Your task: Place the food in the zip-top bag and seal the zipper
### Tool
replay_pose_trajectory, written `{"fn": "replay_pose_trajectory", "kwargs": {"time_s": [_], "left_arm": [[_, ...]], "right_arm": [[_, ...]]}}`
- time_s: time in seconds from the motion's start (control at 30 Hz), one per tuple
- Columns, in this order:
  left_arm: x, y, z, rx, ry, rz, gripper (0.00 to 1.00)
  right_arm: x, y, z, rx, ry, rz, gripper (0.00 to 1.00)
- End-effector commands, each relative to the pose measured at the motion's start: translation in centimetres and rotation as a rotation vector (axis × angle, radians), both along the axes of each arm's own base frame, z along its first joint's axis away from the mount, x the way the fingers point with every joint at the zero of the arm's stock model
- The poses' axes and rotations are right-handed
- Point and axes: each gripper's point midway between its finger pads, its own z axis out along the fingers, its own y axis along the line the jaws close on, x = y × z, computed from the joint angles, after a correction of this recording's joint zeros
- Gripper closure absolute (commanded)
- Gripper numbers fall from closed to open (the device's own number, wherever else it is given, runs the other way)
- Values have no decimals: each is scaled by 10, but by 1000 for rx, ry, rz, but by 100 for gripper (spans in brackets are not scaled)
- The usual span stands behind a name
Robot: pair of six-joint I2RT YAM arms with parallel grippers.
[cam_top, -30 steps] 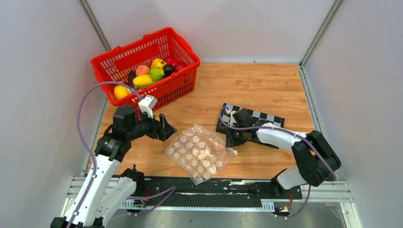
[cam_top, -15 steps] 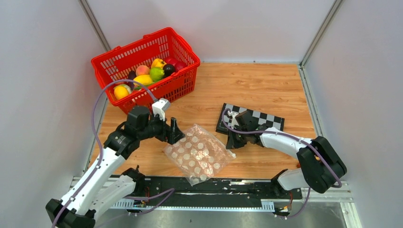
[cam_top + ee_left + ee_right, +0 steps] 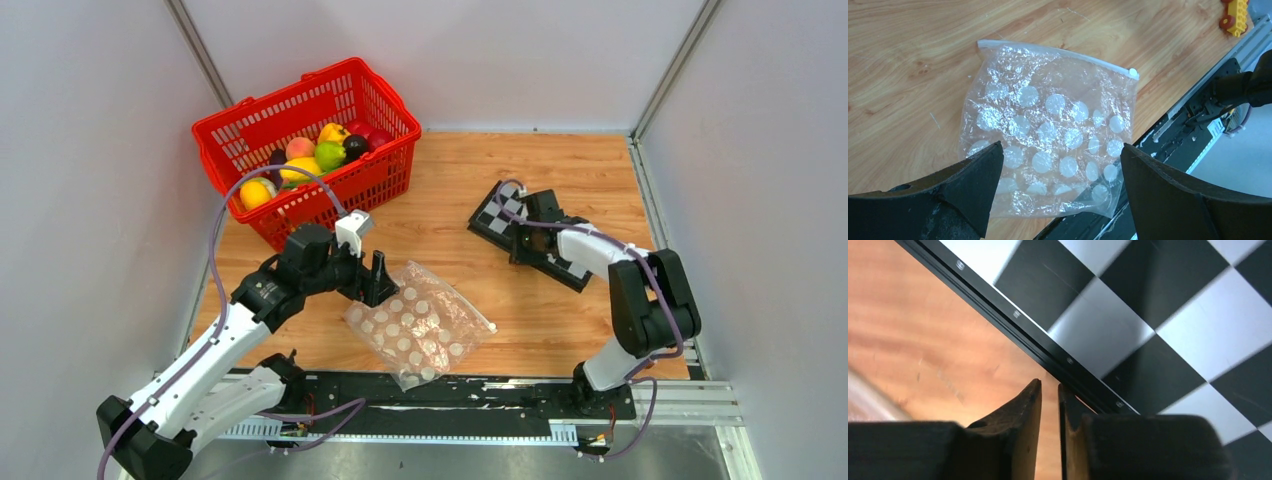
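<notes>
The zip-top bag [image 3: 420,320] lies flat and crinkled on the wooden table; nothing shows inside it. In the left wrist view the bag [image 3: 1048,125] has its zipper [image 3: 1048,50] along the far edge. My left gripper [image 3: 380,280] hovers wide open over the bag's back left edge, its jaws [image 3: 1062,146] empty. The food [image 3: 315,150] is piled in the red basket [image 3: 275,95] at the back left. My right gripper [image 3: 518,248] sits low at the checkerboard's edge. Its fingers [image 3: 1049,385] stand a narrow slit apart, with bare wood between them.
The black-and-white checkerboard [image 3: 500,212] lies angled at the right, its black frame [image 3: 1048,347] beside my right fingertips. A yellow and red toy block [image 3: 1235,12] sits near the black rail [image 3: 450,390] along the table's near edge. Grey walls close in three sides.
My left gripper has moved right to hover over the bag. The checkerboard has swung and slid toward the back right, and my right gripper went with it.
</notes>
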Motion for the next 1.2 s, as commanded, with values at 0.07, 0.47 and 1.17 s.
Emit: {"fn": "replay_pose_trajectory", "kwargs": {"time_s": [0.07, 0.47, 1.17], "left_arm": [[-1, -1, 0, -6, -10, 0, 6], [3, 0, -30, 72, 38, 59, 7], [8, 1, 10, 22, -62, 69, 6]], "right_arm": [[66, -47, 2, -13, -63, -140, 71], [-38, 114, 40, 427, -4, 316, 38], [-84, 152, 13, 415, 41, 407, 100]]}}
